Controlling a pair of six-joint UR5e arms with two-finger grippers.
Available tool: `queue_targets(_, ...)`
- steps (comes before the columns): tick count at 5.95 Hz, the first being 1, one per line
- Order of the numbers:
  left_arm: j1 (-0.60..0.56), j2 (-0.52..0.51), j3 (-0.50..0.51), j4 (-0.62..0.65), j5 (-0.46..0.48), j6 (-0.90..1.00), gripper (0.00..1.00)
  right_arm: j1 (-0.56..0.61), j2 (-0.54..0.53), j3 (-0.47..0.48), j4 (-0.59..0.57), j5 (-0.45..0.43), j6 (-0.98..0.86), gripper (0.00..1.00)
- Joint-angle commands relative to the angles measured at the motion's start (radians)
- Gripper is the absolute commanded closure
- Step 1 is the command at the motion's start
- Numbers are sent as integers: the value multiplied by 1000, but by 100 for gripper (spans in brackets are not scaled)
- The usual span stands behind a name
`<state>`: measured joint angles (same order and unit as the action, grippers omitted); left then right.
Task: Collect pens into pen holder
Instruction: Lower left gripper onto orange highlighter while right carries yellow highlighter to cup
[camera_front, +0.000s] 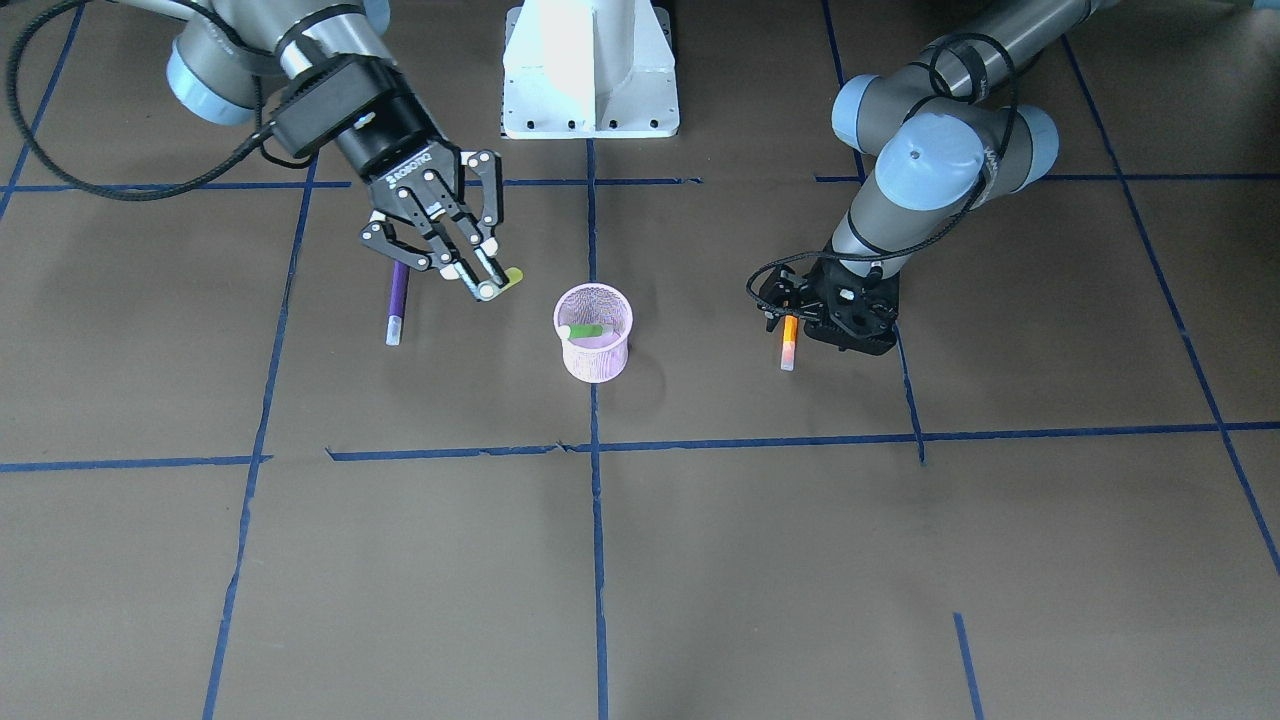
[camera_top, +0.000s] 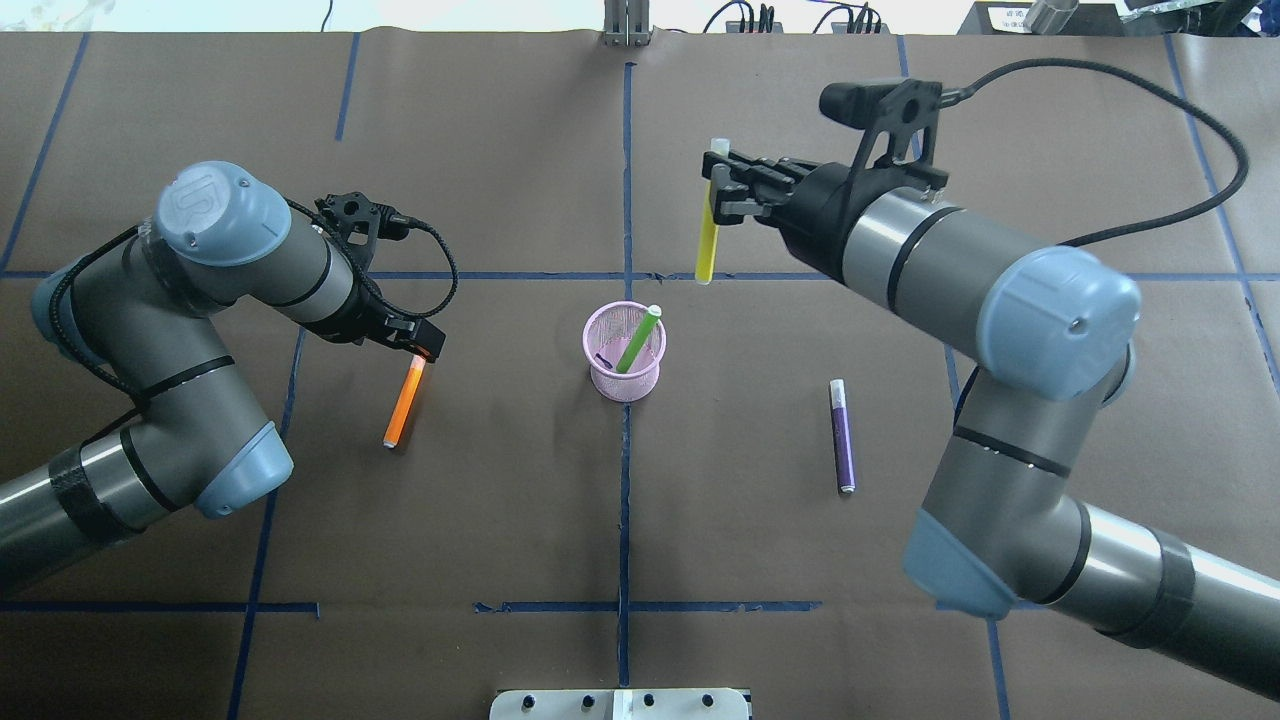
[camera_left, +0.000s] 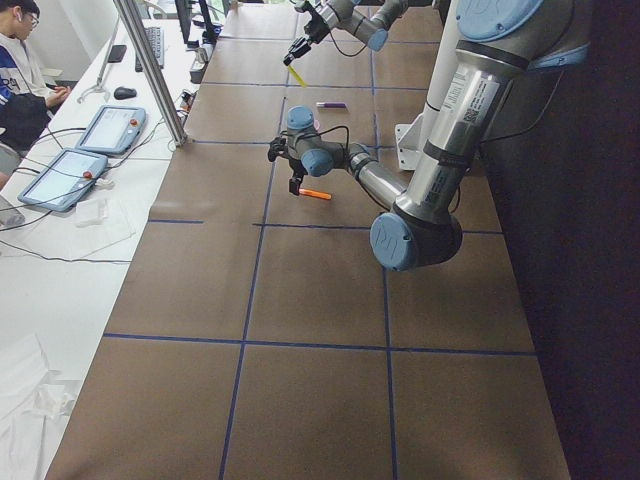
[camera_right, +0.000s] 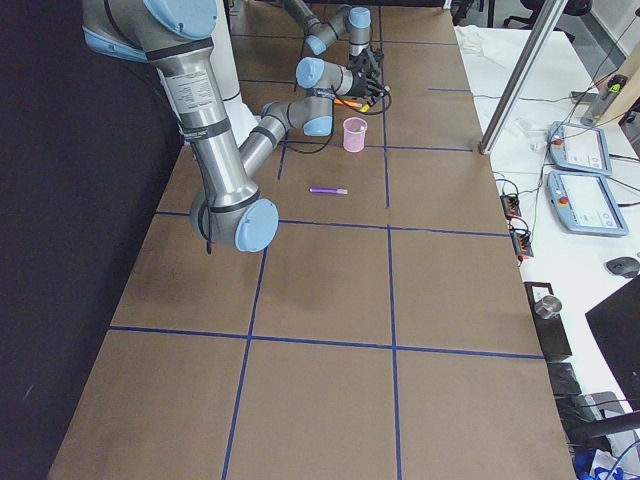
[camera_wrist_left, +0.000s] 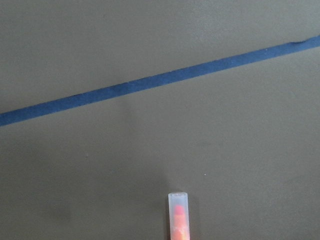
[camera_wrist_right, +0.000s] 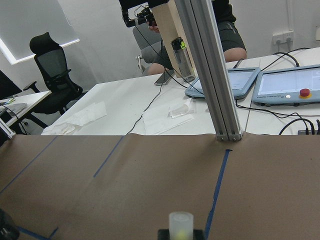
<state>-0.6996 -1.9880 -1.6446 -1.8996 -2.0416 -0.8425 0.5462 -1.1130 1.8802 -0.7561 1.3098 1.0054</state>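
The pink mesh pen holder (camera_top: 606, 372) stands at the table's centre with a green pen (camera_top: 638, 340) leaning inside it. My right gripper (camera_top: 718, 185) is shut on a yellow pen (camera_top: 707, 235), held upright in the air beyond and to the right of the cup; its pale cap shows in the right wrist view (camera_wrist_right: 180, 223). My left gripper (camera_top: 418, 355) is low at the table, open just above the upper end of an orange pen (camera_top: 403, 405), whose capped end shows in the left wrist view (camera_wrist_left: 178, 215). A purple pen (camera_top: 842, 435) lies flat to the right of the cup.
The white robot base (camera_front: 590, 70) stands behind the cup. Blue tape lines (camera_top: 625, 520) grid the brown table. In the exterior left view a metal post (camera_left: 150, 70), tablets (camera_left: 110, 128) and a seated person lie beyond the far edge.
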Motion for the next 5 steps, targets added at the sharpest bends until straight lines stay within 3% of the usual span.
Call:
queue_targets(1, 0, -2, 0, -1, -2, 0, 0, -67, 58, -44, -2, -87, -58, 100)
queue_targets(2, 0, -3, -4, -1, -14, 0, 0, -122, 100, -100, 0, -171, -101, 100)
queue_targets(5, 0, -3, 5, -7, -17, 0, 0, -166, 120, -202, 8, -185, -123, 100)
